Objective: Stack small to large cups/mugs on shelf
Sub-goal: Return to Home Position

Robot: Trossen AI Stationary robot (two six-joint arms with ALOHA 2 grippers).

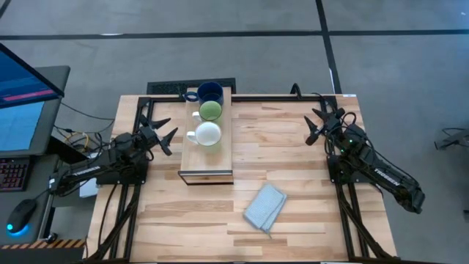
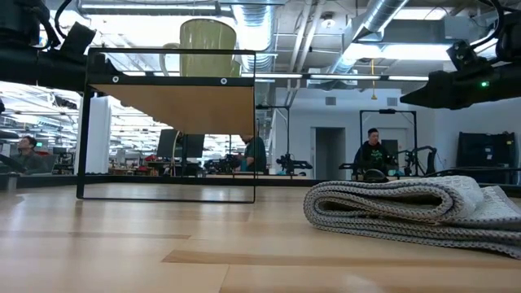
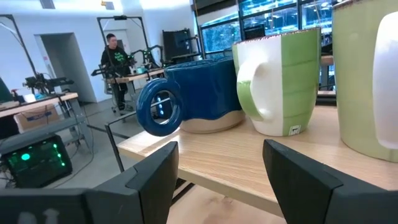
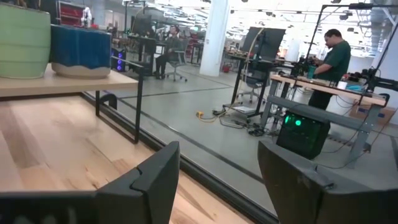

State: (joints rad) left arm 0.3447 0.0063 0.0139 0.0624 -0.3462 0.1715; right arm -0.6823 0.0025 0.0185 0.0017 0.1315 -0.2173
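Note:
Three mugs stand on their bases in a row on the flat top of the light-wood shelf (image 1: pixel 207 158): a dark blue one (image 1: pixel 210 92) farthest, a green one (image 1: pixel 210 111) in the middle, a white one (image 1: pixel 208 134) nearest. My left gripper (image 1: pixel 165 136) is open, level, just left of the shelf. In its wrist view the fingers (image 3: pixel 155 180) point at the blue mug (image 3: pixel 193 99) and the green mug (image 3: pixel 280 81). My right gripper (image 1: pixel 316 125) is open over the table's right part, well clear of the shelf (image 4: pixel 62 81).
A folded grey-blue cloth (image 1: pixel 264 207) lies on the tabletop near the front, right of the shelf; in the low view the cloth (image 2: pixel 407 212) fills the right foreground. Bare wood lies between shelf and right arm. People stand at benches in the room beyond.

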